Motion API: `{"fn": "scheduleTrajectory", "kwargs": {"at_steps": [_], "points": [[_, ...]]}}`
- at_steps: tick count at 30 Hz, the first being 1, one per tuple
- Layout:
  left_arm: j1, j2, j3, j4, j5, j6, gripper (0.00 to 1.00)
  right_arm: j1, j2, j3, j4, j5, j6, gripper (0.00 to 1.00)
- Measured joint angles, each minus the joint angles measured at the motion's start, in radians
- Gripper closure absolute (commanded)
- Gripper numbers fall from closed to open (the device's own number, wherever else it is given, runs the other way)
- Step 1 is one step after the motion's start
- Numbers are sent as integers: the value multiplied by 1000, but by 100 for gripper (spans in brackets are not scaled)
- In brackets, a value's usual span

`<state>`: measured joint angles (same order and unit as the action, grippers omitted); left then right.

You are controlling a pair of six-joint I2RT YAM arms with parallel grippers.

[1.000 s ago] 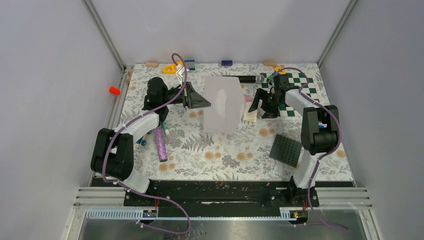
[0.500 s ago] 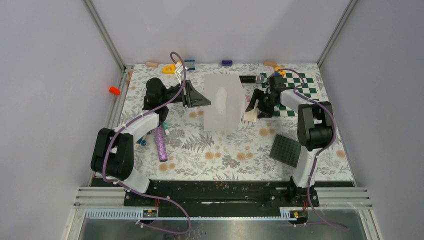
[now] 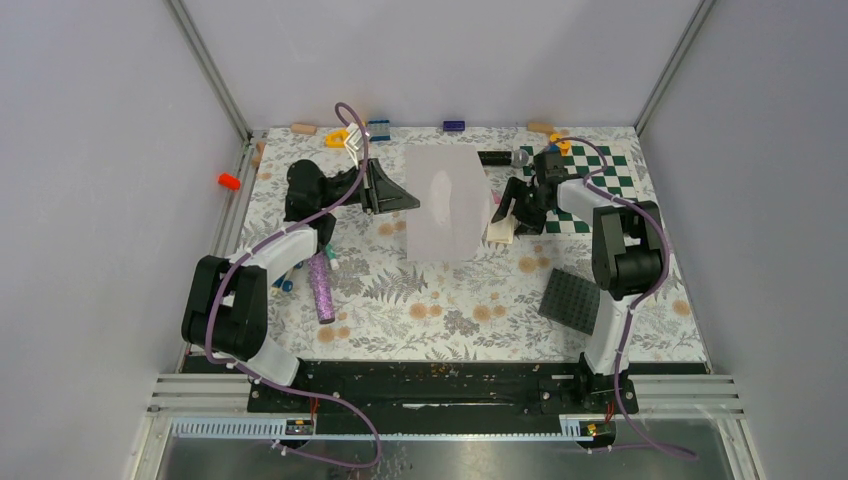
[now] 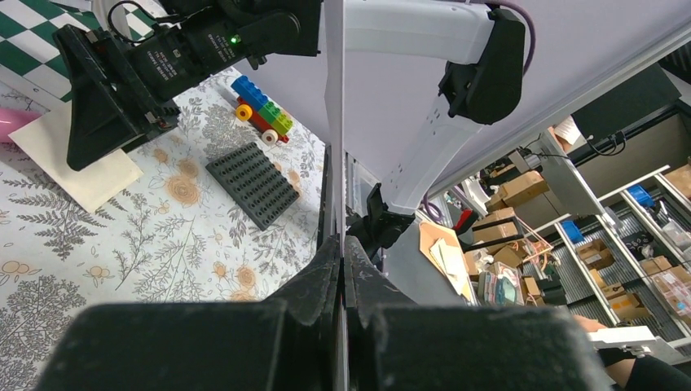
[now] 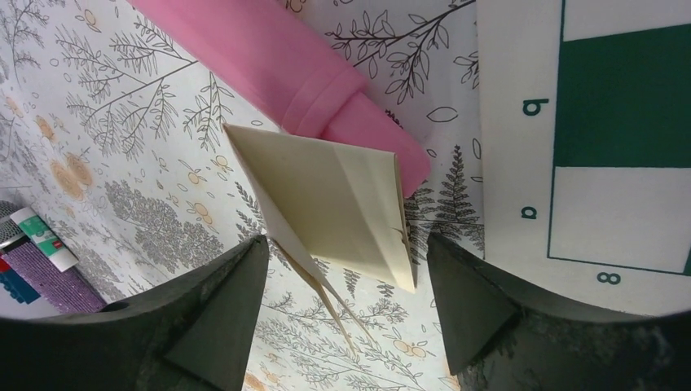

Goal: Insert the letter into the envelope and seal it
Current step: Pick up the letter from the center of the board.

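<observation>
My left gripper (image 3: 414,203) is shut on the left edge of the envelope (image 3: 447,205), a light grey sheet held up off the table. In the left wrist view the envelope (image 4: 334,122) shows edge-on, rising from between my closed fingers (image 4: 319,281). The letter (image 3: 500,231) is a cream folded paper on the floral cloth. One end of it rests against a pink cylinder (image 5: 277,57). My right gripper (image 3: 508,214) hangs just above the letter (image 5: 342,204), open (image 5: 346,257), with a finger on each side and not touching it.
A green-and-white checkerboard (image 3: 603,185) lies under the right arm. A dark grey studded plate (image 3: 571,300) sits at the near right and a purple glitter cylinder (image 3: 321,286) at the left. A microphone (image 3: 500,157) and small toy blocks (image 3: 455,126) line the far edge.
My right arm has swung in and the gripper has settled lower over the letter, its jaws narrowing a little. My left gripper has carried the envelope slightly toward the far side.
</observation>
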<state>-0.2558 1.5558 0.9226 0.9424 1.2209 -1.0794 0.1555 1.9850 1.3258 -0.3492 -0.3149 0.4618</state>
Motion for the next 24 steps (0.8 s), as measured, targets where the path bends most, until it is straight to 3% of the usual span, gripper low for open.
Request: {"fn": "scheduleTrajectory", "kwargs": {"at_steps": [8, 17, 24], "points": [[5, 5, 0, 63, 1, -49, 100, 8, 11, 3, 25, 5, 15, 38], [13, 17, -1, 133, 3, -108, 100, 13, 14, 1, 35, 12, 23, 81], [21, 19, -1, 182, 3, -149, 100, 13, 14, -12, 68, 5, 30, 99]]}}
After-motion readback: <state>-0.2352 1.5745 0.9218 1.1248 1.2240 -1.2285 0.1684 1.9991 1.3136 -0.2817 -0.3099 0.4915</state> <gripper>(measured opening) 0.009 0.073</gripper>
